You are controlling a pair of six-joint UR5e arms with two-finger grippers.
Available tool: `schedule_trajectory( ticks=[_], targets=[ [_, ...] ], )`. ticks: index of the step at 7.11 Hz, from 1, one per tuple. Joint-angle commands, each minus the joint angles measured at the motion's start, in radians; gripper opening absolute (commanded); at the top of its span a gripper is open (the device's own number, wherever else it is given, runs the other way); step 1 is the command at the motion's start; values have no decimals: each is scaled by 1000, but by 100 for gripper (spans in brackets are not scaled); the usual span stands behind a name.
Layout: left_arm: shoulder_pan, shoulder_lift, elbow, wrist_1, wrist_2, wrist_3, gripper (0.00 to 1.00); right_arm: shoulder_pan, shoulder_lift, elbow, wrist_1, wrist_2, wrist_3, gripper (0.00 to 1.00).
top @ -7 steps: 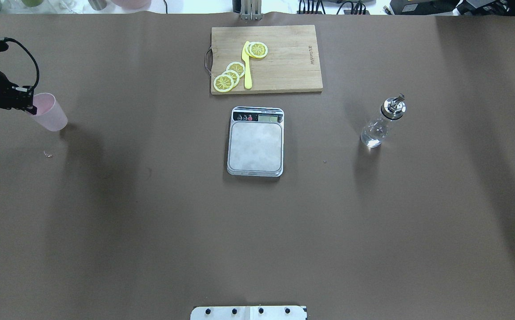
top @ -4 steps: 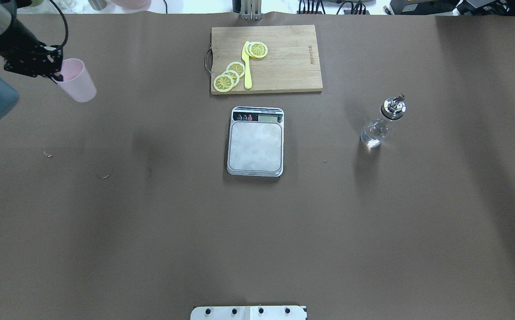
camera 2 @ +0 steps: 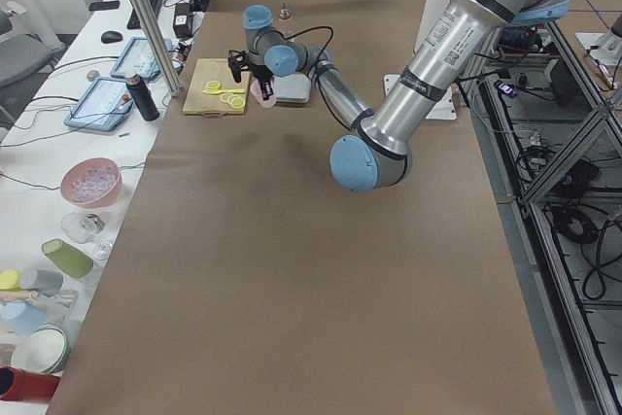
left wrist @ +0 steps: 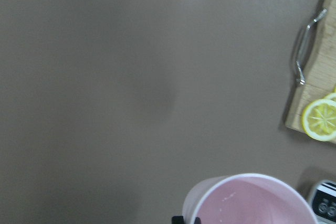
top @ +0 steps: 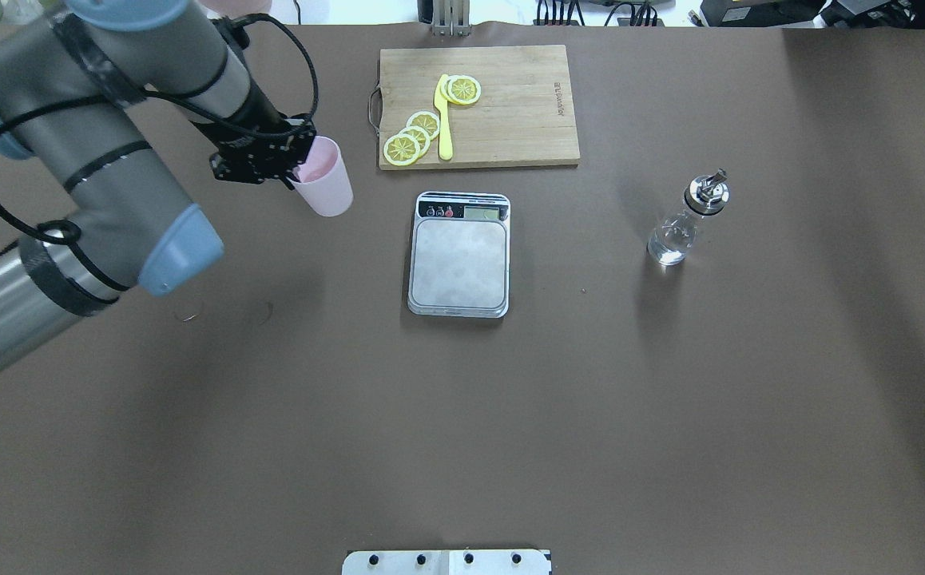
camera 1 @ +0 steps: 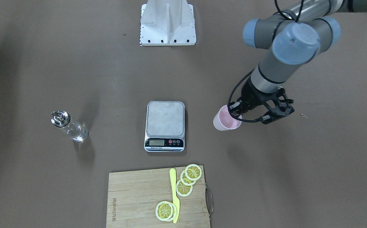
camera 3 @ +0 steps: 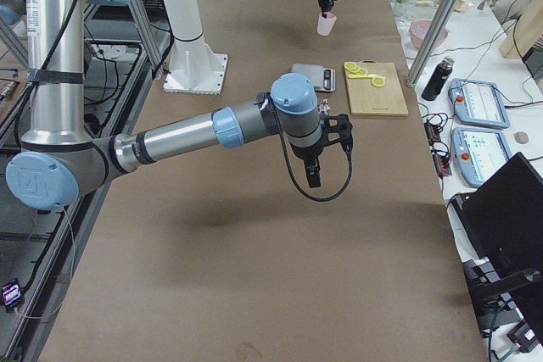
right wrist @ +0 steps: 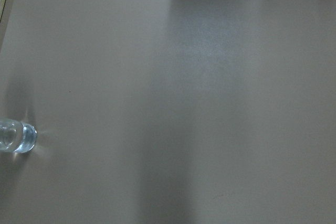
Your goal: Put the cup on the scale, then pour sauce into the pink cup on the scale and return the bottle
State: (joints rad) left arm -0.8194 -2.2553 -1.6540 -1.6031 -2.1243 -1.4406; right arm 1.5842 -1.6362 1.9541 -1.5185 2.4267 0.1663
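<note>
Brown tabletop (top: 670, 399), left tool (top: 299, 166) tight on cup (top: 325, 188) rim near scale (top: 459, 263); right tool (camera 3: 313, 179) only in right-side view, opening indiscernible.

A white "UR" logo marks the round blue joint cap (camera 3: 34, 182), lower left. The engraving on the rectangular wooden cutting board (top: 558, 100) and the LCD of the flat grey-topped kitchen scale (top: 459, 255) are unreadable.

Site was a robotics lab: grey-and-blue jointed robot arm (camera 3: 170, 137) reached over brown-covered table (camera 3: 254, 277); grey touchscreen pendants (camera 3: 473, 101) lay on white side bench (camera 3: 496, 57); black cables (camera 2: 583, 269) trailed alongside.
</note>
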Motion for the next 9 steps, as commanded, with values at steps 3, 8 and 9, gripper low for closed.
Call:
schedule_trajectory(
  ticks=[3, 8, 9],
  targets=[
    [207, -242, 161, 5, 228, -216, 0, -16, 4, 28, 26, -5, 73, 100],
    [250, -247, 194, 5, 282, -218, 0, -125, -28, 61, 371, -27, 334, 100],
    [255, -247, 201, 5, 285, -216, 0, -148, -28, 83, 382, -49, 350, 100]
  ],
)
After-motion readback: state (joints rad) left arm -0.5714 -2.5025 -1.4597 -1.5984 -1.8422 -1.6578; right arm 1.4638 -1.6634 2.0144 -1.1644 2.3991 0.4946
